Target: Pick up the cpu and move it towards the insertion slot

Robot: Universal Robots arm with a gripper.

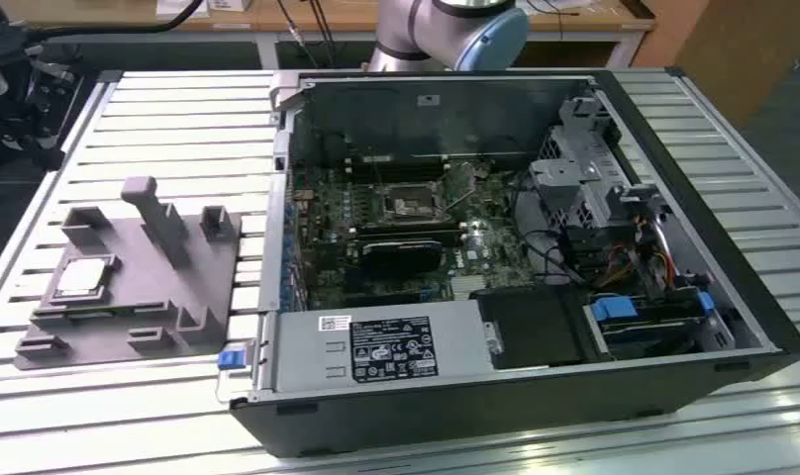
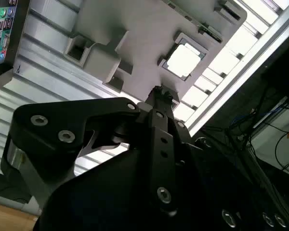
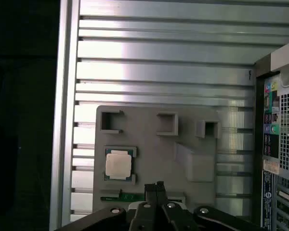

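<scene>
Chips: just one cpu (image 1: 83, 277) — silvery top up, sitting flat in its square pocket on the grey tray (image 1: 123, 297).
Tray: one, lying on the slatted metal surface (image 1: 150, 109) at the exterior view's left, just beside the open pc case (image 1: 440, 421).
Blocks: in the first wrist view I count three hollow square blocks (image 3: 167, 123) in a row on the tray, plus one bigger solid block (image 3: 195, 161).
Slot: one insertion slot (image 1: 411, 203), shiny frame and dark middle, on the green board (image 1: 486, 247) inside the case, well apart from the cpu.
Card: one black card (image 1: 400, 252), right next to the slot.
Tool: one tool (image 3: 154, 188), closed up tight with nothing in it, hanging over the tray near the cpu but not touching it — both wrist views agree on that.
Arm: one arm (image 1: 434, 30), seen past the far side of the case in the exterior view.
</scene>
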